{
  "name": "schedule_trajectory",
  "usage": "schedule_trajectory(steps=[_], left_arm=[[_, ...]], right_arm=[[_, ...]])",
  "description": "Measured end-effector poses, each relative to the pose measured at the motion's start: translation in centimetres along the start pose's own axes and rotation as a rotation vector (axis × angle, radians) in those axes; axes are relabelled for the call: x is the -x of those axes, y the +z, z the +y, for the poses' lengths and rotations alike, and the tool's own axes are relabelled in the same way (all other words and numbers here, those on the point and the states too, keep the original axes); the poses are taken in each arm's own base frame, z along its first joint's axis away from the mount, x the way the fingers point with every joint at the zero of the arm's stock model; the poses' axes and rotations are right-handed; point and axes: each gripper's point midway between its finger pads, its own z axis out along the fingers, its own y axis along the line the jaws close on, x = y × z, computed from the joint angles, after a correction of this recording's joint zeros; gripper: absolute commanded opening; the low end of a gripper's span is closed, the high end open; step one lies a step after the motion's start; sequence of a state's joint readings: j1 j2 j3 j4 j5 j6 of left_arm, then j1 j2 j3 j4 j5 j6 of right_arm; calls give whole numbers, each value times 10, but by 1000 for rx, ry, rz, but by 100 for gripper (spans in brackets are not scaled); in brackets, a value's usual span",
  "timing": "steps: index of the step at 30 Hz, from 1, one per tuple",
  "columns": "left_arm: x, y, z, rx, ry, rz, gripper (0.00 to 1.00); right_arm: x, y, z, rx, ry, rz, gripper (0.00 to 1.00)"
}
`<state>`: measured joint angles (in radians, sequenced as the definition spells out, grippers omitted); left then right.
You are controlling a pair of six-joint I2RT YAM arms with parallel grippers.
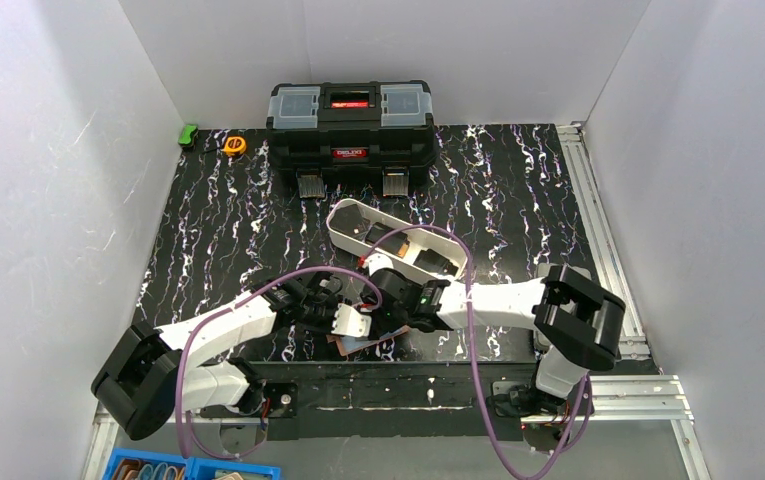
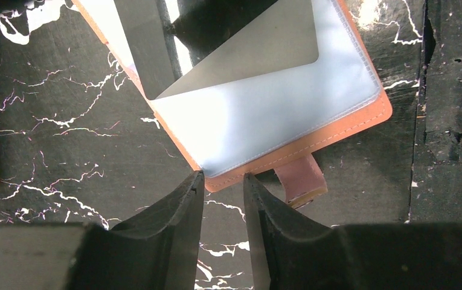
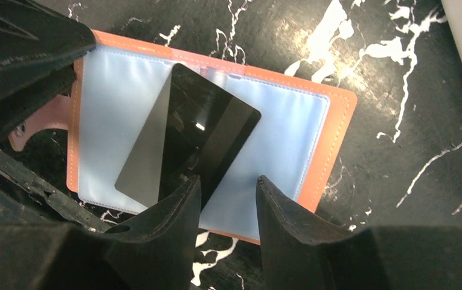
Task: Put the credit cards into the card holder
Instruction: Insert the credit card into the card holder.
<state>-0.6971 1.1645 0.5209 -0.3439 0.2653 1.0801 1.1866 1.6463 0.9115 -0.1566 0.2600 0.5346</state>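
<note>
The card holder (image 3: 337, 139) lies open and flat on the black marbled table, tan-orange leather around pale blue clear sleeves (image 2: 264, 115). Its pink snap tab (image 2: 301, 181) sticks out at one edge. One of the credit cards (image 3: 186, 139), dark with a glossy stripe, lies slanted across the sleeves; it looks grey in the left wrist view (image 2: 246, 54). My left gripper (image 2: 222, 178) is open, its tips at the holder's near edge beside the tab. My right gripper (image 3: 228, 181) is open over the sleeves near an adjoining edge, its left finger over the card's lower corner. The top view shows both arms meeting over the holder (image 1: 350, 346).
A long white oval tray (image 1: 343, 222) with dark and brown items stands just behind the arms. A black toolbox (image 1: 350, 125) sits at the back, with an orange tape measure (image 1: 235, 145) and a green object (image 1: 188, 134) to its left. White walls enclose the table.
</note>
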Motion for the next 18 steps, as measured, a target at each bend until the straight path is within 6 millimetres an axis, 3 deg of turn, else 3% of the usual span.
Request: schedule_trajectory(steps=[5,9,13,15,18], left_arm=[[0,-1,0,5,-6,2,25],[-4,-3,-3,22,-5,7,24],[-7,-5,-6,38,2,8,24],[-7,-6,-5,40,2,11,24],[-8,-6,-5,45,1,14,24]], right_arm=[[-6,-7,-9,22,10,-5,34],[-2,-13,-22,59,66,-11,32],[15,-16,-27,115,123,-36,36],[22,-17,-24,153,139,-48,44],[27,-19,-16,207,145,-53,46]])
